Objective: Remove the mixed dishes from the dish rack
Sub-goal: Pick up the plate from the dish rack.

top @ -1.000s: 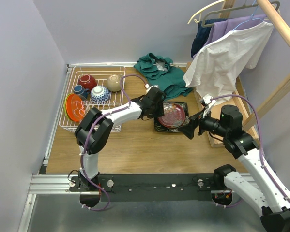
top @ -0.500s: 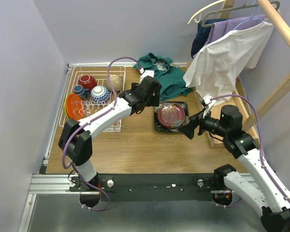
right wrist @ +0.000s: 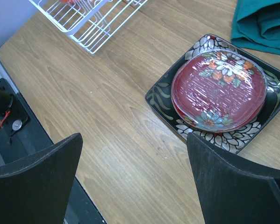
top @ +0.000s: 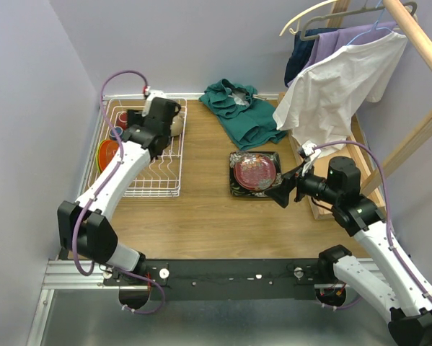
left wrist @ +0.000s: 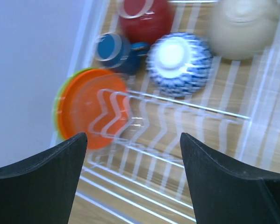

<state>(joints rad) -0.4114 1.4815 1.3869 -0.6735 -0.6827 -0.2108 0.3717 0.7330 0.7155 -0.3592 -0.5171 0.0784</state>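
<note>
If you start from the overhead view, the wooden desk (top: pixel 201 216) is the biggest thing you've got. The white wire dish rack (top: pixel 158 186) sits in its far left corner. A crumpled green cloth (top: pixel 241 108) lies at the far edge, a little apart from the rack.

Out in the middle of the desk is the black square floral plate (right wrist: pixel 161 100), lying flat. A red floral dish (right wrist: pixel 218 88) is stacked right on top of it, so those two are out of the rack.

The rest of the dishes are in the rack:
- The orange plate (left wrist: pixel 83 107) stands on edge in the tines on the left side.
- The lime-green plate (left wrist: pixel 57 105) is tucked right behind it, with only a sliver showing.
- The beige bowl (left wrist: pixel 245 28) and the blue-white bowl (left wrist: pixel 179 63) sit side by side at the far end, both bottom up.
- The red cup (left wrist: pixel 144 18) is next to the blue-white bowl.
- The dark-blue mug (left wrist: pixel 112 49) sits between the red cup and the orange plate.

The left wrist view is a bit blurry, so don't ask me about finer detail.

Your left pincer (left wrist: pixel 132 140) hangs over the rack with its jaws spread wide and nothing between them. Your right pincer (right wrist: pixel 134 136) is just as wide and empty. It sits above the black plate's right edge.
</note>
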